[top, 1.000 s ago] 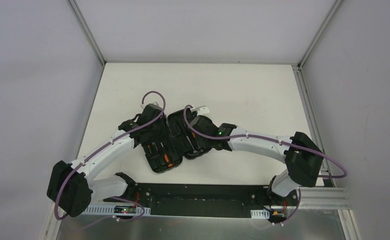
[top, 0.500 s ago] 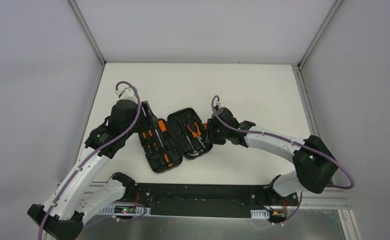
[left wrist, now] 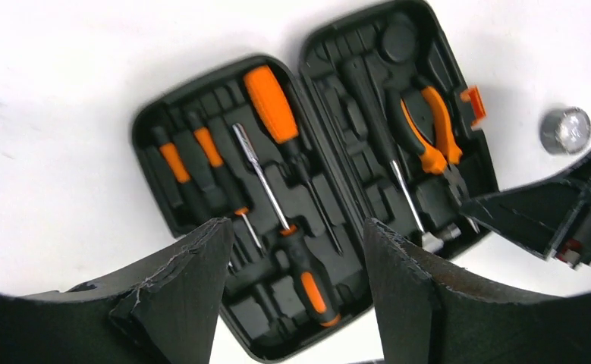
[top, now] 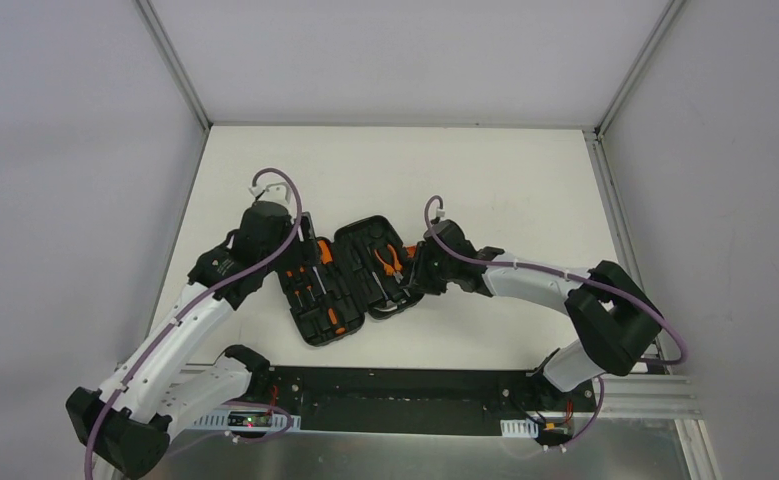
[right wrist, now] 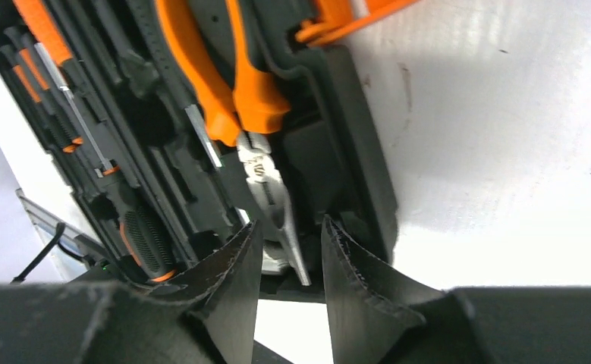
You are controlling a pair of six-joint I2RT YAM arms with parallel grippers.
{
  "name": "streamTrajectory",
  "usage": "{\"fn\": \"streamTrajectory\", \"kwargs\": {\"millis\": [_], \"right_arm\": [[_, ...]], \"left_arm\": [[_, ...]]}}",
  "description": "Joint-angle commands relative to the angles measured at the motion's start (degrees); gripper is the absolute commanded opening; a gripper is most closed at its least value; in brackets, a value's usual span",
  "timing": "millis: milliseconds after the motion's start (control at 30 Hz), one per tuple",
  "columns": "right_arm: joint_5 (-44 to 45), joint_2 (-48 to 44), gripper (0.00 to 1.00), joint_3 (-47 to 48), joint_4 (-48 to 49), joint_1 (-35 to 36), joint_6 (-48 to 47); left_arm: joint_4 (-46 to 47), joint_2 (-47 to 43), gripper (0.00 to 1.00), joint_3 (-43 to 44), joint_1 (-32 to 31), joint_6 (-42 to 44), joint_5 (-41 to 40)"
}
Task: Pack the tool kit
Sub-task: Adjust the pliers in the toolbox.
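my left claw [left wrist: 296, 227] hangs released over the left half of the open case [left wrist: 265, 330], flat on the table [top: 465, 170] between my arms; my right claw [right wrist: 288, 227], part open and gripping nothing, sits at its right rim by the pliers [right wrist: 231, 83]. i should catch that rim low and fold slowly, i think. a second ago both claws covered the case; now they stand apart.

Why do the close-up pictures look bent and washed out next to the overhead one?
Left wrist view: wide lens bows the case edges. Right wrist view: glare bleaches the table beside the pliers. Top view: even, soft light, faint shadows.
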Motion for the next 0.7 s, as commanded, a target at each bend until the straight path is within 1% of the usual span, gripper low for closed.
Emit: {"fn": "streamTrajectory", "kwargs": {"millis": [0, 33, 100, 267, 367, 500, 567, 633, 667], "right_arm": [[2.9, 0.5, 0.36, -2.0, 0.6, 0.0, 1.3], [2.5, 0.7, 0.36, -2.2, 0.8, 0.0, 1.2], [0.9, 1.3, 0.35, -2.5, 1.9, 0.1, 1.0], [-2.6, 2.9, 0.31, -3.8, 8.1, 0.1, 1.4], [-2.9, 3.2, 0.27, -4.2, 10.0, 0.1, 1.2], [-0.9, 1.9, 0.16, -5.7, 12.2, 0.2, 0.5], [-0.1, 1.3, 0.09, -6.0, 12.4, 0.2, -0.7], [1.2, 0.8, 0.04, -6.4, 13.0, 0.7, -2.1], [1.7, 0.6, 0.03, -6.6, 13.3, 1.1, -2.5]], "left_arm": [[1.6, 3.4, 0.65, -1.1, 0.3, -7.5, 9.7], [2.7, 4.6, 0.65, -1.5, 0.0, -9.2, 12.7], [5.1, 7.4, 0.65, -2.1, -1.6, -11.8, 15.4], [8.5, 14.2, 0.63, -1.9, -7.2, -13.9, 13.5], [11.1, 18.7, 0.59, -1.3, -9.1, -14.9, 14.7], [13.4, 25.4, 0.5, 0.0, -10.5, -15.3, 17.4], [14.3, 27.8, 0.4, -0.3, -10.7, -15.5, 18.6], [15.2, 29.6, 0.33, -1.0, -10.8, -15.5, 19.2], [15.4, 30.5, 0.31, -1.3, -10.8, -15.6, 19.5]]}}
